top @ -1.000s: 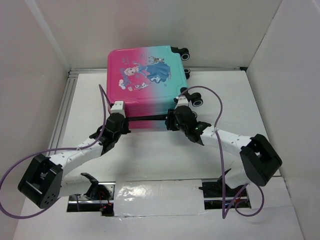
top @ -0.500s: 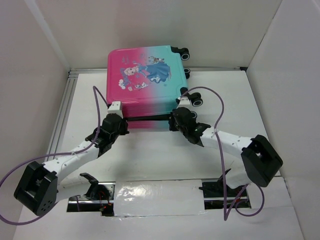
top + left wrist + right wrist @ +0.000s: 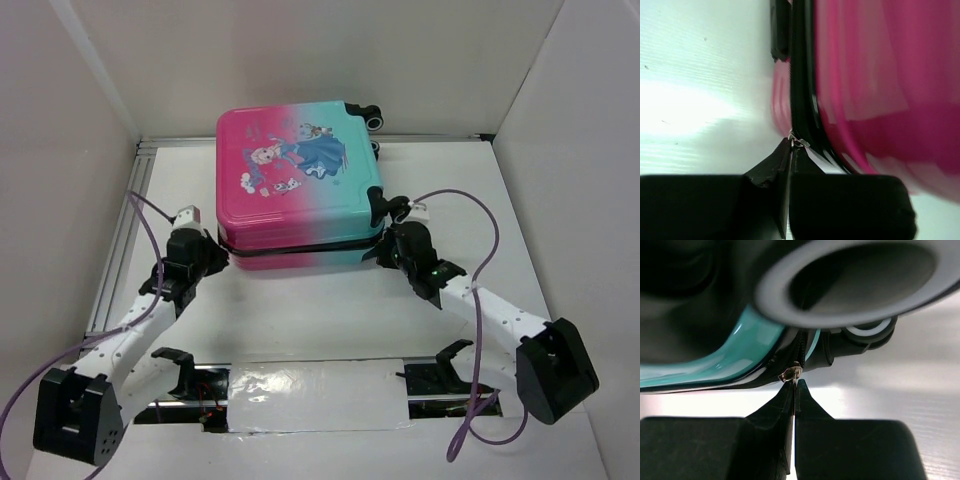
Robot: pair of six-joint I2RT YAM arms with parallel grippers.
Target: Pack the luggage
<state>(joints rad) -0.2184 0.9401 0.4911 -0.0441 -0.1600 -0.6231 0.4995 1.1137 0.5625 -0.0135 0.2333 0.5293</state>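
White tabletop point(image 3: 300, 320) enclosed by plain white panels point(image 3: 300, 50) at back, left and right; metal rail point(image 3: 122, 235) along its left edge, glossy strip point(image 3: 315, 395) at the near edge; bright, even light

left arm point(image 3: 132, 328) stretches forward and inward, right arm point(image 3: 495, 312) mirrors it — both low, elbows splayed outward. left gripper point(image 3: 791, 146) and right gripper point(image 3: 794, 384) have fingers pinched tight together.
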